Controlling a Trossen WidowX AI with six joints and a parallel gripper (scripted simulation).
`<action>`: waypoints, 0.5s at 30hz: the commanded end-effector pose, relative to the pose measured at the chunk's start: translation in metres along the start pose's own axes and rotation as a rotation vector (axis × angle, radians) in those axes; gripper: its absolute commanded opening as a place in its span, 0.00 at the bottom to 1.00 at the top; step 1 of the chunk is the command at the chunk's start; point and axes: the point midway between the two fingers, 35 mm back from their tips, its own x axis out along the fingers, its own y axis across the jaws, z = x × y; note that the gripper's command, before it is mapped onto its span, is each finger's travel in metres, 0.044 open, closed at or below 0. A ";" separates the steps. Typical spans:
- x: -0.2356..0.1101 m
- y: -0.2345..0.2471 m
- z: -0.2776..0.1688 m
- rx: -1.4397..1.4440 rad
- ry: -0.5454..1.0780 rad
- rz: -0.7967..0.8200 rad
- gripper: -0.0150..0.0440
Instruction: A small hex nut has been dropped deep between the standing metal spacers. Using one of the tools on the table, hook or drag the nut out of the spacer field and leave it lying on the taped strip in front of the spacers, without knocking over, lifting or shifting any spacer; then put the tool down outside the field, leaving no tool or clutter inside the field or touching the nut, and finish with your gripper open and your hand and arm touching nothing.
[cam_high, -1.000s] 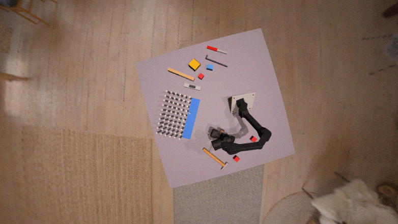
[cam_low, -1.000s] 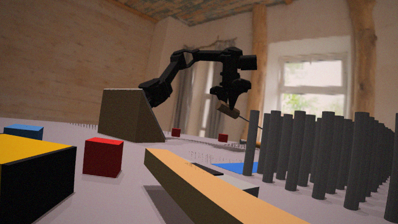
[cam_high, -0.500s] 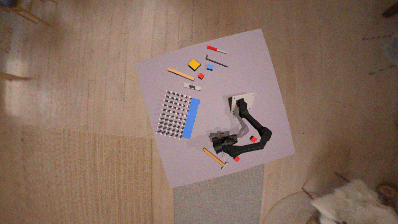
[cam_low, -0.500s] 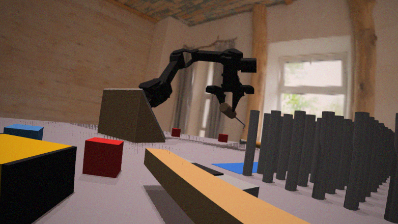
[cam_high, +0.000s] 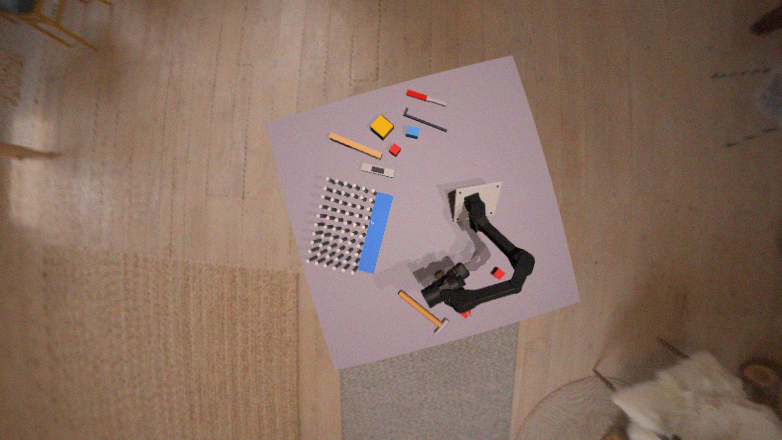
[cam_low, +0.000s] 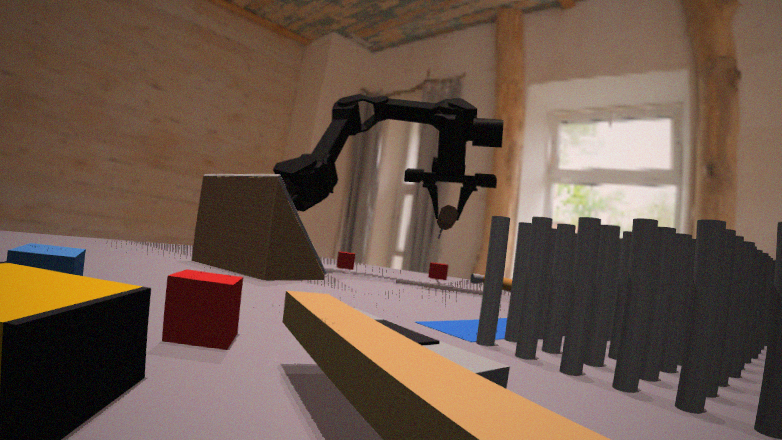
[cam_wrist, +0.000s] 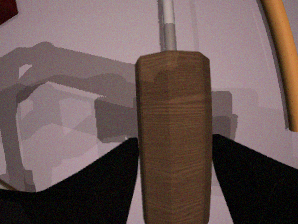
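Observation:
My gripper (cam_low: 448, 212) (cam_wrist: 174, 143) is shut on the brown wooden handle (cam_high: 439, 274) (cam_low: 447, 218) (cam_wrist: 174, 110) of a tool. It holds the tool above the table, to the right of the field and clear of the strip. The tool's thin metal shaft (cam_low: 440, 234) (cam_wrist: 168, 25) points away from the handle; its far part is mostly hidden under the arm from above. The dark metal spacers (cam_high: 325, 188) (cam_low: 493, 284) stand upright in rows. A tiny pale speck, apparently the nut (cam_high: 372, 222), lies on the blue strip (cam_high: 378, 240) (cam_low: 470, 328) near its spacer-side edge.
A hammer (cam_high: 418, 308) (cam_wrist: 286, 65) lies beside the gripper. Red cubes (cam_high: 497, 272) (cam_low: 345, 259) lie near the arm. A wooden bar (cam_high: 355, 146), grey block (cam_high: 377, 170), yellow block (cam_high: 382, 126), blue block (cam_high: 412, 131), black hooked rod (cam_high: 425, 120) and red-handled tool (cam_high: 416, 95) lie beyond the field.

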 end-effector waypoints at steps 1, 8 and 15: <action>-0.001 0.000 0.015 -0.159 -0.043 -0.005 0.25; 0.000 0.002 0.033 -0.388 -0.107 -0.012 0.25; -0.001 0.004 0.051 -0.616 -0.171 -0.030 0.25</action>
